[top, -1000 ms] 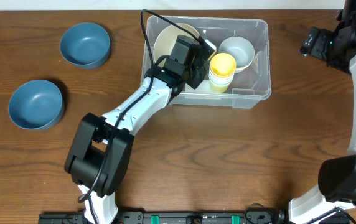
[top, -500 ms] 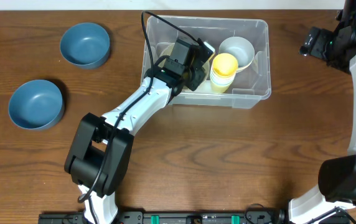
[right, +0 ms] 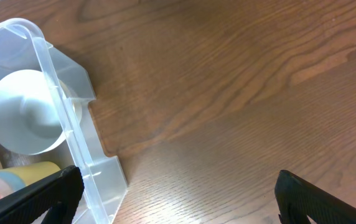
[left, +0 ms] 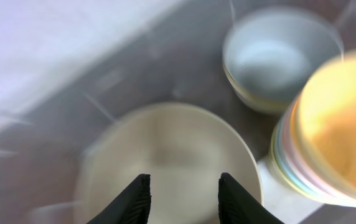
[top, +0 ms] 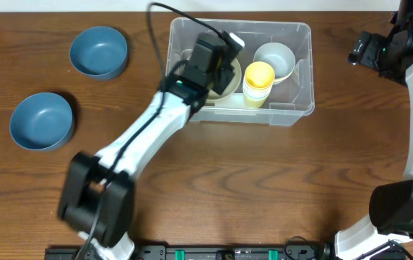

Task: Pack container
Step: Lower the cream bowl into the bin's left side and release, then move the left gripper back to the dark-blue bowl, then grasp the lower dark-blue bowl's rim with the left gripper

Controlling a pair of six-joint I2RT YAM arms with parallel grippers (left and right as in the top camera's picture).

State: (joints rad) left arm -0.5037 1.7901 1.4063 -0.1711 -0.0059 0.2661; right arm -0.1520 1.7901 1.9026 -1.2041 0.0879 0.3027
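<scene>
One large clear container (top: 304, 79) was seen on the wooden table (top: 264, 180), toward the far edge and a little right of centre. Three kinds of dishes were held in it: a wide cream bowl (left: 165, 155) at the left end, a pale white bowl (top: 274, 60) toward the far right, and a stack of pastel cups (top: 258, 83) topped by a yellow one, set just beside the cream bowl. Two blue bowls were left outside the bin, well apart from it on the left, one further back (top: 99, 51) and one nearer (top: 41, 120).

The left gripper (left: 181, 198) was raised above the bin, over the cream bowl, its jaws partly spread with nothing pinched between them. The right gripper (right: 179, 177) was held off the bin's right end above bare wood, its jaws spread wide and nothing gripped.
</scene>
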